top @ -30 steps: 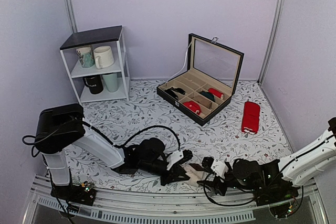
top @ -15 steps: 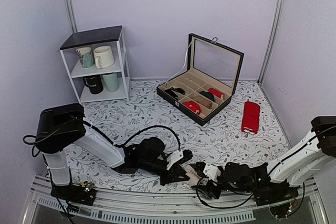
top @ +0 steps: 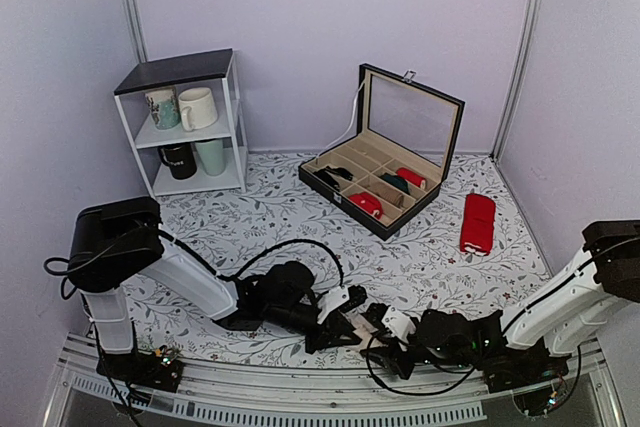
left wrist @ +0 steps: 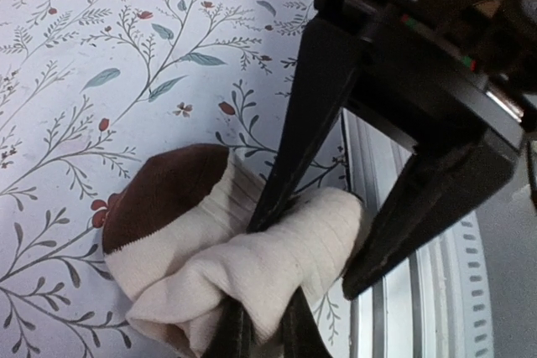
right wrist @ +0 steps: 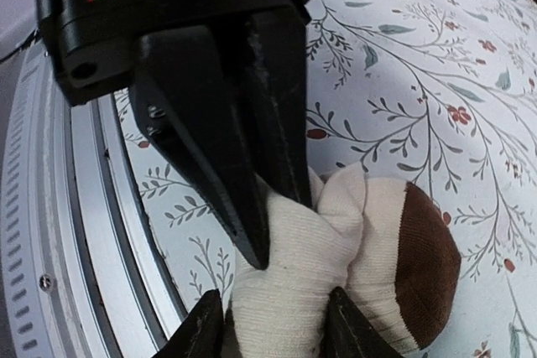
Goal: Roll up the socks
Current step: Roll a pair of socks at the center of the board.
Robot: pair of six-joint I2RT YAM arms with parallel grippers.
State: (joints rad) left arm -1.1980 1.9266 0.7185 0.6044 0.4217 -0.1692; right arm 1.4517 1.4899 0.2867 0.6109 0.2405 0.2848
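Note:
The socks point(left wrist: 243, 257) lie bunched near the table's front edge, a cream ribbed bundle with a dark brown toe point(left wrist: 159, 199). My left gripper point(left wrist: 262, 314) is shut, pinching a cream fold from below in the left wrist view. In the right wrist view the socks point(right wrist: 302, 291) sit between the fingertips of my right gripper point(right wrist: 273, 301), which press on both sides of the cream part. There the left fingers point(right wrist: 252, 207) come down from above, closed into the same fabric. In the top view the left gripper point(top: 345, 325) and right gripper point(top: 385, 337) meet tip to tip and hide most of the bundle.
The metal front rail point(left wrist: 419, 308) runs right beside the socks. Farther back stand a white shelf with mugs point(top: 190, 127), an open compartment box point(top: 380, 182) holding small rolled bundles, and a plain red pair point(top: 478, 222) at the right.
My right gripper has slid left to the left gripper and its fingers have narrowed onto the cream fabric. The left arm has stayed put, still pinching.

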